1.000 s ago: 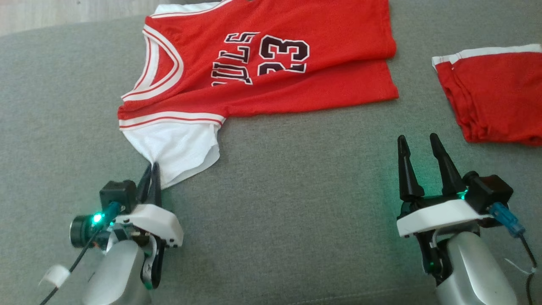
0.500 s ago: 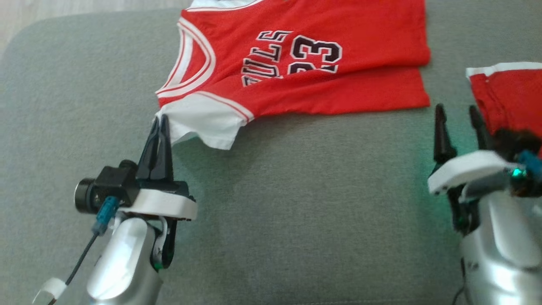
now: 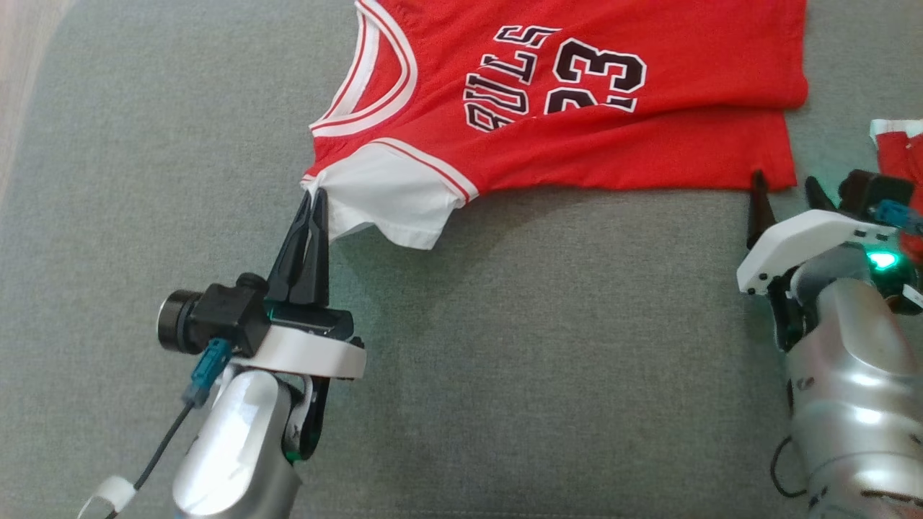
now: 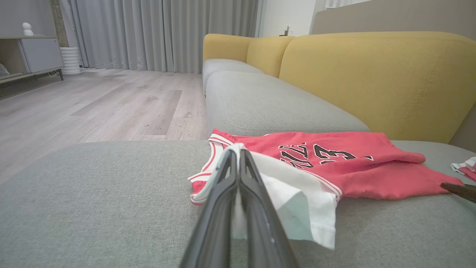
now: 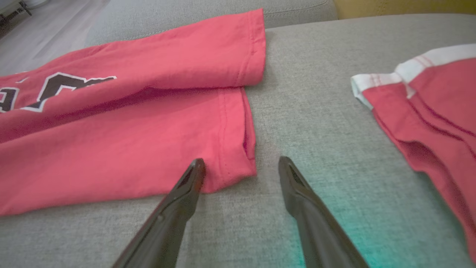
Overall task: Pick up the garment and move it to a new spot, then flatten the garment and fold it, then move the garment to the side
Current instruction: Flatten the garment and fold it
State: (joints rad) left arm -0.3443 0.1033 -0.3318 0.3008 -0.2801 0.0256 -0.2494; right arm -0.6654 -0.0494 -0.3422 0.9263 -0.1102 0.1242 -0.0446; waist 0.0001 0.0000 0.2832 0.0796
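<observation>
The jersey [image 3: 577, 144] lies on the grey sofa cushion [image 3: 541, 360], its long axis running across me, collar toward my left and hem toward my right. My left gripper [image 3: 315, 196] is closed tight, with the white sleeve edge [image 4: 297, 208] pinched between its fingers. My right gripper [image 3: 784, 182] stands wide open and holds nothing. The near hem corner [image 5: 238, 175] sits just ahead of it, partly between the tips and closer to one finger, so this arm is the nearer to the hem. Legible print: "ULLS" and "23", black outlined in white. A second red garment [image 3: 905, 148] lies just off to my right.
</observation>
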